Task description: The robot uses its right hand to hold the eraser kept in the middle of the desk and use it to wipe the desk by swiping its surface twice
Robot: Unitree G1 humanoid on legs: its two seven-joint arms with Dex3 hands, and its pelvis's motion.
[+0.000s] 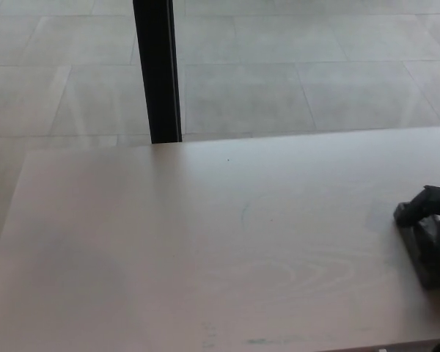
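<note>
The single head view looked down and forward from above the near edge of the desk (169, 242), taking in most of its top. It faced the far tiled floor (279, 88) and a black post (158, 70) beyond the desk's far edge.
</note>
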